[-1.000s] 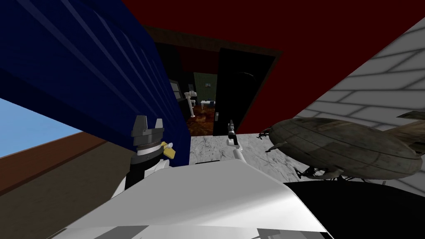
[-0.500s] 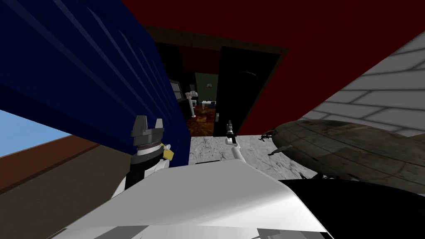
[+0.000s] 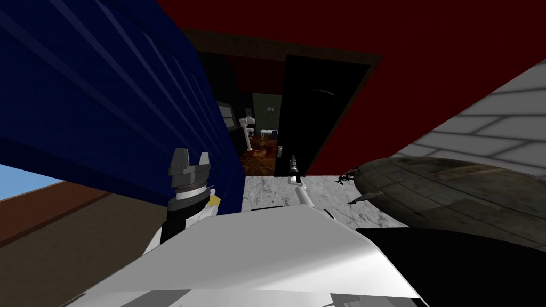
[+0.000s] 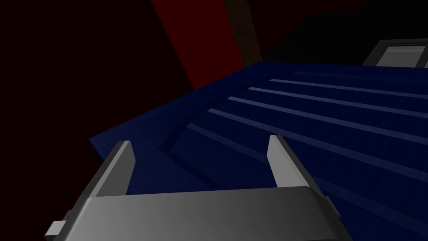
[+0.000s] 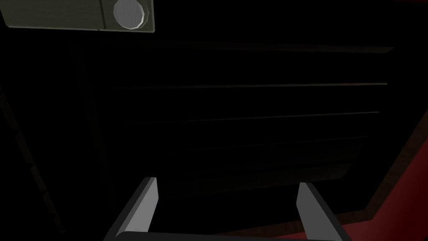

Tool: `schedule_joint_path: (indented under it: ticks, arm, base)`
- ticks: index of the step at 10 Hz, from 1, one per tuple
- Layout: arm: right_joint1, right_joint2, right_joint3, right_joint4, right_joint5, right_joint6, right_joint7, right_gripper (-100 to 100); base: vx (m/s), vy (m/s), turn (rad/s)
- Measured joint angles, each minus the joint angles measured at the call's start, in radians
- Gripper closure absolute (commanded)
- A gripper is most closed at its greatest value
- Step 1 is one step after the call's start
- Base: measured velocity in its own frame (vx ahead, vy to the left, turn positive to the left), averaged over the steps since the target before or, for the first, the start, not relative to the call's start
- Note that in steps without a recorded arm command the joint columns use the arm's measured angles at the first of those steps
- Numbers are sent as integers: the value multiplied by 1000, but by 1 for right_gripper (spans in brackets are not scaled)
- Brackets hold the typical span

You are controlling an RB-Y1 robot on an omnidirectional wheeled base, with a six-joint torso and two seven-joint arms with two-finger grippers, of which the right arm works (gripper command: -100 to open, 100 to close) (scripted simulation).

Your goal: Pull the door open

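A black panelled door stands ajar in a dark frame set in a red wall. Its small handle plate sits on the edge by the gap. My right gripper reaches out low, just in front of that edge, a little right of the plate. In the right wrist view the gripper is open and empty, facing the dark door panel, with the grey plate and its round knob off to one side beyond the fingers. My left gripper is raised and open beside a blue panelled door.
The blue panelled door lies close ahead of the open left gripper. A large round grey-brown object lies on the right over the marble floor. Through the gap a lit room shows.
The whole head view has shifted: the round object slid right and down, the doorway looks slightly larger. My right gripper sits a touch nearer the black door's edge. The left arm keeps its pose.
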Motion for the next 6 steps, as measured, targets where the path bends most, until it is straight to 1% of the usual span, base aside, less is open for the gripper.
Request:
schedule_joint_path:
  ticks: [2,4,5,6]
  arm:
    - [-31,2,-6,48,-6,4,6,-100]
    - [-58,6,-10,97,-10,1,13,-100]
    - [-83,5,-13,136,-14,-4,15,-100]
    - [-99,7,-17,158,-17,0,19,-100]
  base:
    - [59,-45,44]
    - [69,-28,54]
    - [81,-50,64]
    - [56,-41,29]
